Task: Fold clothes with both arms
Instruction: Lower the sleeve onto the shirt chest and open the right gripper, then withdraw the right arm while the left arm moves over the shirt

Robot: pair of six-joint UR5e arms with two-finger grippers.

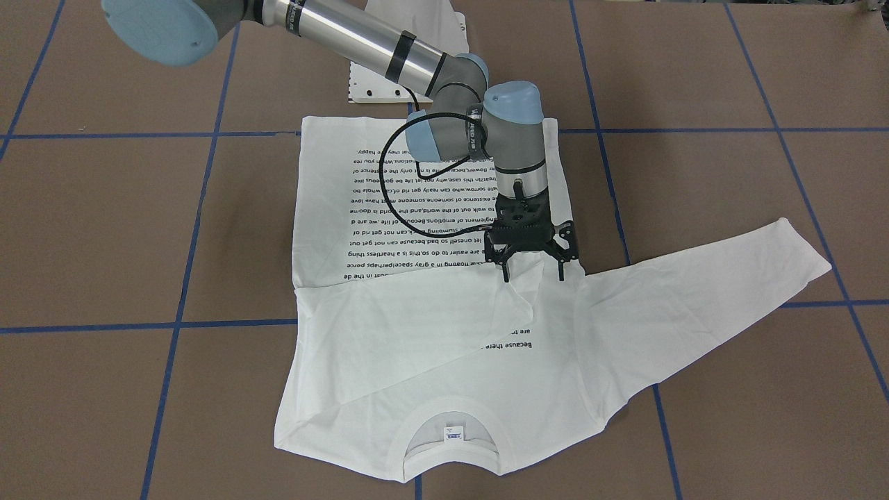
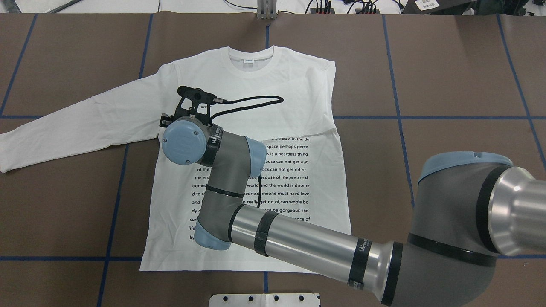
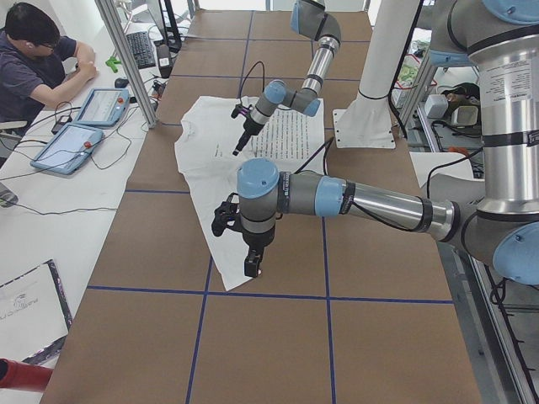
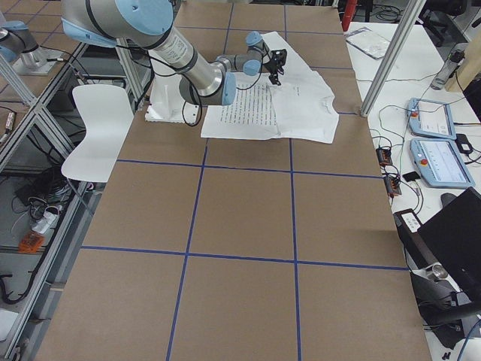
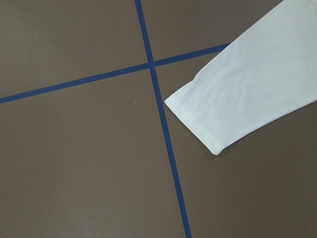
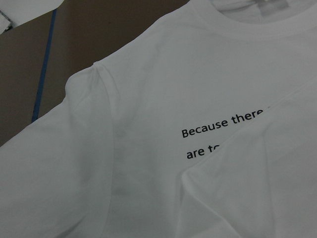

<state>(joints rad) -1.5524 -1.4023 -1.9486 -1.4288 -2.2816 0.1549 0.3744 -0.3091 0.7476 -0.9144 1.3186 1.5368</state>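
Observation:
The white long-sleeved T-shirt (image 1: 444, 361) lies face up on the brown table, collar (image 2: 251, 55) away from the robot. One sleeve is folded across the chest over the black text. The other sleeve (image 2: 64, 123) stretches out flat toward the robot's left. My right gripper (image 1: 533, 274) hovers open just above the folded sleeve's end, with nothing between its fingers; its wrist view shows the chest print (image 6: 218, 141). My left gripper (image 3: 251, 268) hangs high above the outstretched sleeve's cuff (image 5: 198, 121). It shows only in the exterior left view, so I cannot tell its state.
The white pedestal base (image 2: 264, 299) stands behind the shirt's hem. Blue tape lines (image 5: 158, 109) cross the brown table. A person (image 3: 29, 59) sits at a side desk with tablets (image 3: 72, 143) beyond an aluminium post (image 3: 126, 59). A white chair (image 4: 98, 128) stands behind the robot.

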